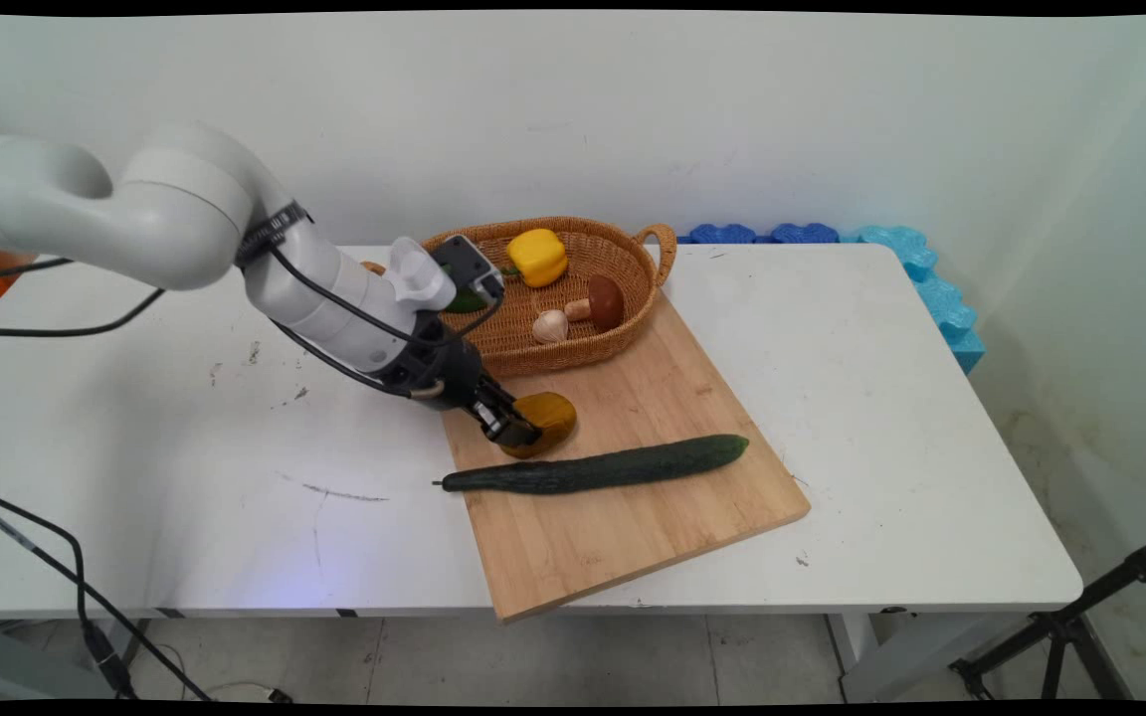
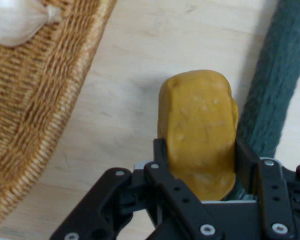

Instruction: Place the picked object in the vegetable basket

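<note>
A robotics lab or test room is indicated rather than a kitchen. A scuffed white table [image 1: 881, 398] is set against a bare white wall [image 1: 633, 109], with blue foam blocks [image 1: 921, 273] wedged behind it, loose black cables [image 1: 46, 567] run to the floor, and a black tripod leg [image 1: 1080, 617] is seen at the right.
</note>
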Robot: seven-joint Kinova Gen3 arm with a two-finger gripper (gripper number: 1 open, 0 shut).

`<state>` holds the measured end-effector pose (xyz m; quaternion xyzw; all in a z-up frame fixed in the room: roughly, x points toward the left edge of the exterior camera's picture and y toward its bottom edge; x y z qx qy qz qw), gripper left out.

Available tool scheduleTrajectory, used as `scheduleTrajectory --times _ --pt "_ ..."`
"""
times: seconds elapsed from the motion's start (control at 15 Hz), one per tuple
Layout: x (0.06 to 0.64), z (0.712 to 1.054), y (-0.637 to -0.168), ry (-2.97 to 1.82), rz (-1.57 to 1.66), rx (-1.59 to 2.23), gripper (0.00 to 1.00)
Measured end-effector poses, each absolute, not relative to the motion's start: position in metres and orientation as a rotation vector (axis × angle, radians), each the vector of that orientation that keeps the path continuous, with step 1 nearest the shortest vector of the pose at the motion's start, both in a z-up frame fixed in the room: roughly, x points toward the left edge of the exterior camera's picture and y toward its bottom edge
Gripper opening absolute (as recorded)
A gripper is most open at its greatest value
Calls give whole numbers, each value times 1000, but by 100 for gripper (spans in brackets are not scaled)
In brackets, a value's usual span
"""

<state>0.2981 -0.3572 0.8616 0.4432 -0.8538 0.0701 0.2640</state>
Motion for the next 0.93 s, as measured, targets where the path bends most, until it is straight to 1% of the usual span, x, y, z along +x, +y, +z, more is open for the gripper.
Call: scheduleTrajectory --times 0.13,0.33,0.4,0.6,0.8,0.93 --pt "299 883 -353 -2316 194 1164 0" --pt "309 923 -347 -2338 206 1118 0" --pt "311 932 -347 -2343 209 1109 0" --pt "327 971 -352 -2366 237 1072 0" --pt "345 1000 -363 -2391 283 1060 0" --pt "357 1009 -374 -2404 317 1075 0"
